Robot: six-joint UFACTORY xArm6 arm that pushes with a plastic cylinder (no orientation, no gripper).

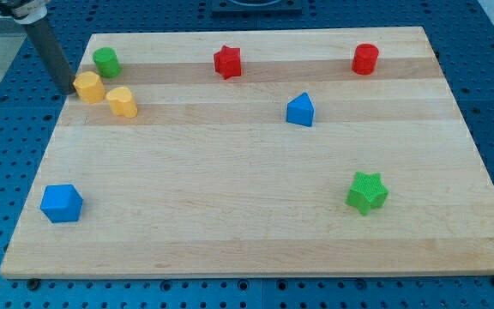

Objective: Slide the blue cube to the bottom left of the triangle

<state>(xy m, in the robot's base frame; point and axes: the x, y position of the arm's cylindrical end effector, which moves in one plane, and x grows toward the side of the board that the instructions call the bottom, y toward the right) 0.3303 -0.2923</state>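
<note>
The blue cube (62, 203) sits near the board's bottom left corner. The blue triangle (300, 110) stands right of the middle, in the upper half, far to the cube's upper right. My tip (69, 88) is at the board's upper left edge, touching the left side of a yellow block (89, 87). The dark rod slants up to the view's top left. The tip is well above the blue cube.
A second yellow block (122, 101) lies just right of the first. A green cylinder (106, 62) is above them. A red star (227, 62) is at top centre, a red cylinder (365, 59) at top right, a green star (367, 192) at lower right.
</note>
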